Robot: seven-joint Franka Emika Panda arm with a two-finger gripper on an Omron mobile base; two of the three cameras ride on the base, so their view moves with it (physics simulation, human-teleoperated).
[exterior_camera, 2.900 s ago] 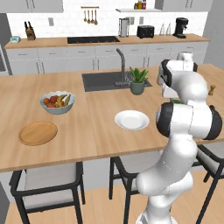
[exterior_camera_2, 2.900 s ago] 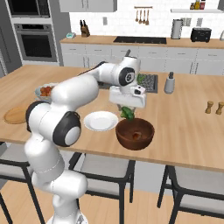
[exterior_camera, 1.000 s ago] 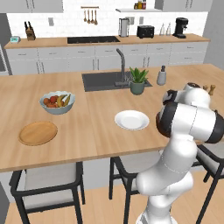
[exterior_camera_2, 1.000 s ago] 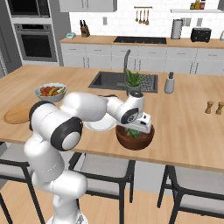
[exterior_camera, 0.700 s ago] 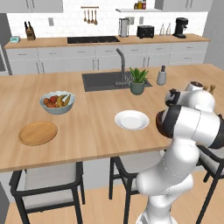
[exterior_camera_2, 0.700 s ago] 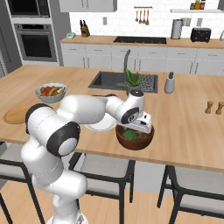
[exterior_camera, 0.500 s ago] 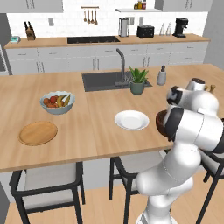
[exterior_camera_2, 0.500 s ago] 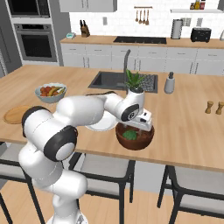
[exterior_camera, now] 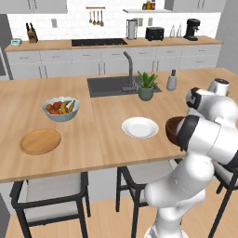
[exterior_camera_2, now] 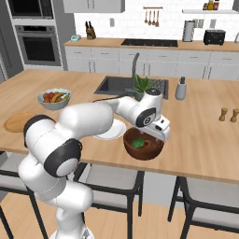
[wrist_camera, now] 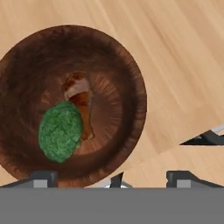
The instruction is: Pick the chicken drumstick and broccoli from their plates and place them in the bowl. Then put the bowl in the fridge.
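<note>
The dark wooden bowl (wrist_camera: 131, 78) stands near the island's front edge, right of the white plate (exterior_camera_2: 111, 134), and is also seen as bowl (exterior_camera_2: 144, 149) and bowl (exterior_camera: 172, 130). Inside it lie the green broccoli (wrist_camera: 60, 131) and, touching it, the brown chicken drumstick (wrist_camera: 81, 98). The broccoli (exterior_camera_2: 138, 143) shows in the right base view too. My gripper (wrist_camera: 111, 178) hovers just above the bowl's rim, open and holding nothing; it is gripper (exterior_camera_2: 150, 137) there. Both the white plate (exterior_camera: 140, 127) and the wooden plate (exterior_camera: 41, 141) are bare. The fridge is partly in view at the left edge of the right base view.
A pale bowl of fruit (exterior_camera: 60, 109) sits behind the wooden plate. A potted plant (exterior_camera: 147, 86) and a soap bottle (exterior_camera: 172, 81) stand by the sink (exterior_camera: 111, 86). Chairs stand under the island's front edge. Salt and pepper shakers (exterior_camera_2: 228, 115) are far right.
The gripper has opened and let the broccoli drop into the bowl beside the drumstick. The hand has lifted slightly from the bowl.
</note>
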